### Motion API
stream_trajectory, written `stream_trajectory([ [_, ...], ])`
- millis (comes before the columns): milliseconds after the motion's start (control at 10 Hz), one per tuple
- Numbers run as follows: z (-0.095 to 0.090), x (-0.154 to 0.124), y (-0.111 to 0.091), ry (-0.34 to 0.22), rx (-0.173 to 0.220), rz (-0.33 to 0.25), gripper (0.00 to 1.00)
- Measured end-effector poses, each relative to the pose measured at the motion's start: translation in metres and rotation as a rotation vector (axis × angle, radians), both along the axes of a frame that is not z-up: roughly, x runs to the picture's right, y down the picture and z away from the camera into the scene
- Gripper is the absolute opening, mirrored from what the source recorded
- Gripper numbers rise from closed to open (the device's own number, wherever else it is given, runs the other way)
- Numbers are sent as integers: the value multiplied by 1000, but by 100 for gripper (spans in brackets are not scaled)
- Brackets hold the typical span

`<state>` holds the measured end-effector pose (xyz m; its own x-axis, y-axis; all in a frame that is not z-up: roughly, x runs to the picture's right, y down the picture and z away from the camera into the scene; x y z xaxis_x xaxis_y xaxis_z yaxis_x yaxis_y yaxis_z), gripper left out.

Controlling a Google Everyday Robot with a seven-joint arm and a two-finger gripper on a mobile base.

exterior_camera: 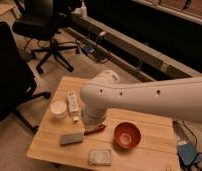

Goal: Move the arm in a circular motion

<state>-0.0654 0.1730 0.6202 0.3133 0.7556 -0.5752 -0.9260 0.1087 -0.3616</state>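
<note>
The arm (144, 97) is a thick cream-white tube with small dark screw holes. It reaches in from the right edge across the wooden table (154, 125). Its bulbous joint (100, 92) hangs over the table's middle, just right of a white bottle (72, 104), and a short segment drops from it toward the tabletop. The gripper does not show in the camera view; the arm's own bulk covers the place where it could be.
On the table are a white cup (58, 109), a red object (96, 129), an orange bowl (126, 135), a grey sponge (71, 138) and a pale packet (100, 157). Black office chairs (44, 30) stand at the back left and left. A blue device (186, 152) lies on the floor at right.
</note>
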Motion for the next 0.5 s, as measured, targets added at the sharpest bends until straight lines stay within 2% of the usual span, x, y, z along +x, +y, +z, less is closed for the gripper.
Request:
stream_trajectory([
  [100,2,-10,3,-24,-10,-14,0],
  [200,9,-46,13,-109,-40,-68,0],
  [300,20,-76,15,-180,-48,-113,0],
  [500,45,-129,10,-289,-35,-206,0],
])
